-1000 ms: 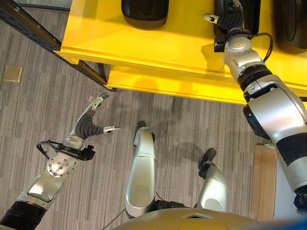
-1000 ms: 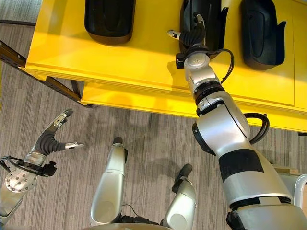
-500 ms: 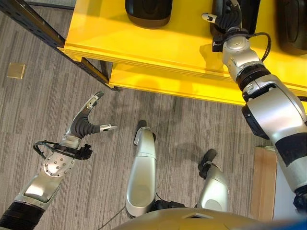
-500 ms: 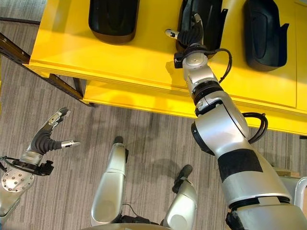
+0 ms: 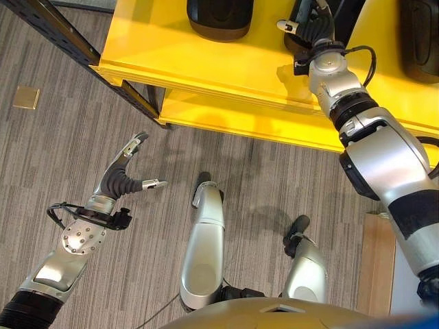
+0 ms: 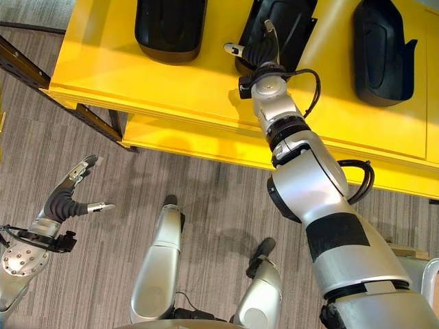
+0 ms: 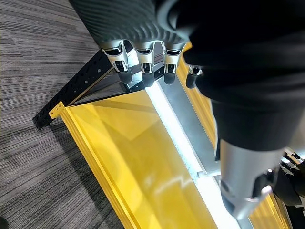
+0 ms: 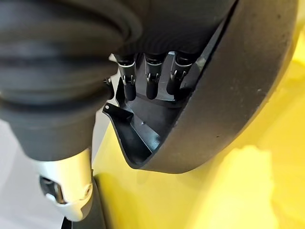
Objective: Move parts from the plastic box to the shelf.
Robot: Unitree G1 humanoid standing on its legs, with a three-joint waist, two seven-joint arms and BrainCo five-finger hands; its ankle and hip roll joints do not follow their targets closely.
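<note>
Three black moulded parts lie on the yellow shelf [image 6: 137, 89]: a left one [image 6: 170, 27], a middle one [image 6: 291, 20] and a right one [image 6: 383, 51]. My right hand [image 6: 263, 49] rests on the near left end of the middle part, which lies slanted. Its fingers [image 8: 152, 83] reach straight into the hollow side of that part [image 8: 228, 95], while the thumb sticks out to the side, clear of it. My left hand [image 5: 122, 179] hangs open and holds nothing, low over the carpet in front of the shelf, with its fingers [image 7: 143, 59] spread.
A dark perforated metal frame [image 5: 62, 41] runs along the shelf's left end. A lower yellow ledge [image 5: 226, 116] juts out under the shelf top. A small tan square [image 5: 26, 97] lies on the carpet at the left, and a pale wooden board [image 5: 377, 260] stands at the lower right.
My right hand has moved left along the shelf, and the middle part has turned from upright to slanted. The left hand has shifted a little. The camera has shifted slightly.
</note>
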